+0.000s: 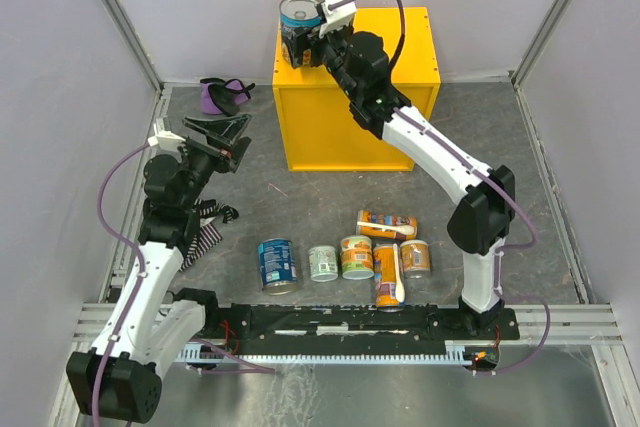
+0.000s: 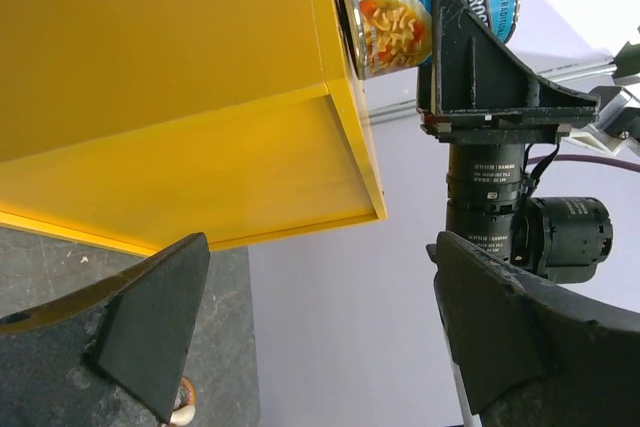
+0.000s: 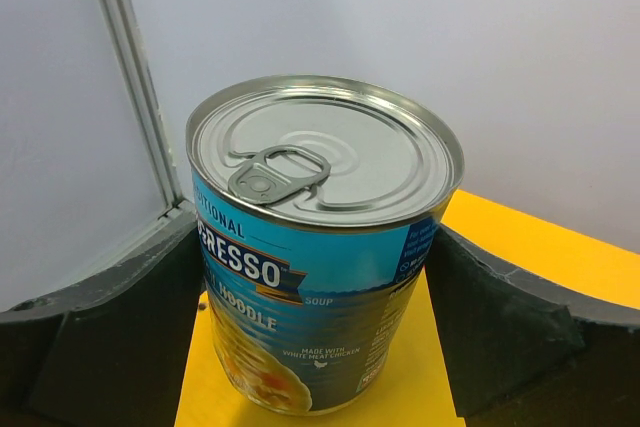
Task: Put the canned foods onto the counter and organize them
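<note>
My right gripper is shut on a blue-labelled can with a silver pull-tab top, upright at the front left corner of the yellow counter. In the right wrist view the can fills the gap between both fingers, its base at the yellow top. My left gripper is open and empty, raised left of the counter. Its view shows the counter's side and the held can. A second blue can, a pale-green can and several orange cans are on the floor.
A purple cloth bundle lies at the back left corner of the floor. A striped cloth lies under my left arm. Grey walls close in the left, back and right sides. A rail runs along the near edge.
</note>
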Motion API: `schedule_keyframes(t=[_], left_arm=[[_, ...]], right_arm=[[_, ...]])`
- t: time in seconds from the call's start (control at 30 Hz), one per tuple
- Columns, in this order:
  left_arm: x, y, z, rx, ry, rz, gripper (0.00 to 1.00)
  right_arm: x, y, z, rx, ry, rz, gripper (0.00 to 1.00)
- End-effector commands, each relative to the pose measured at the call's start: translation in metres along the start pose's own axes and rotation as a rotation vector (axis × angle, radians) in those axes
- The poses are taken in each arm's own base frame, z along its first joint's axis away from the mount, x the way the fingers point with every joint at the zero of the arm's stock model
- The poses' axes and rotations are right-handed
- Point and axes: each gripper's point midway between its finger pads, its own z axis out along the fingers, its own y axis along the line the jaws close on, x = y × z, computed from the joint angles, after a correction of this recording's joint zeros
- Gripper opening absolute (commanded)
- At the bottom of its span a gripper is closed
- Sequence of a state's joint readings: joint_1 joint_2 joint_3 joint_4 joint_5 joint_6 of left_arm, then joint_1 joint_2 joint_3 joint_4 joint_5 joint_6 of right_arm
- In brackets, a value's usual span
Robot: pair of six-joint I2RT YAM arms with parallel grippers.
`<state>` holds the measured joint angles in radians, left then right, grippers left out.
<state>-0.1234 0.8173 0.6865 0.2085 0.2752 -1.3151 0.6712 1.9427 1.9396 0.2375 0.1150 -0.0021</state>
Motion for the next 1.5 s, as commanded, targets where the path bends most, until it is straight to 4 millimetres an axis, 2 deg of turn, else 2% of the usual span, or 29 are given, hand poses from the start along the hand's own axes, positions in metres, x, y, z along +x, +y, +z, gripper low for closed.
schedule_keyframes(t=[0.0, 0.1, 0.33, 0.63, 0.83, 0.97, 1.27, 1.47], left_arm=[[-0.009, -0.016, 0.003, 0.052, -0.009, 0.018, 1.0], [-0.014, -0.014, 0.004, 0.039, -0.019, 0.026, 1.0], [-0.025, -0.008, 0.002, 0.016, -0.046, 0.032, 1.0], [-0.034, -0.005, 0.0, 0.002, -0.066, 0.039, 1.0], [-0.035, -0.001, 0.0, -0.001, -0.066, 0.033, 1.0], [-0.035, 0.001, 0.001, -0.005, -0.064, 0.032, 1.0], [-0.037, 0.006, 0.002, -0.017, -0.069, 0.028, 1.0], [-0.037, 0.006, 0.0, -0.023, -0.068, 0.03, 1.0]], right_arm=[[0.03, -0.032, 0.017, 0.095, 0.074, 0.005, 0.02], [0.036, -0.04, 0.029, 0.112, 0.077, -0.001, 0.03], [0.047, -0.044, 0.053, 0.119, 0.072, -0.024, 0.04], [0.065, -0.045, 0.064, 0.118, 0.084, -0.063, 0.05], [0.072, -0.047, 0.069, 0.122, 0.085, -0.075, 0.11], [0.078, -0.047, 0.072, 0.125, 0.088, -0.072, 0.2], [0.086, -0.049, 0.074, 0.14, 0.092, -0.049, 0.57], [0.082, -0.049, 0.07, 0.153, 0.089, -0.033, 0.68]])
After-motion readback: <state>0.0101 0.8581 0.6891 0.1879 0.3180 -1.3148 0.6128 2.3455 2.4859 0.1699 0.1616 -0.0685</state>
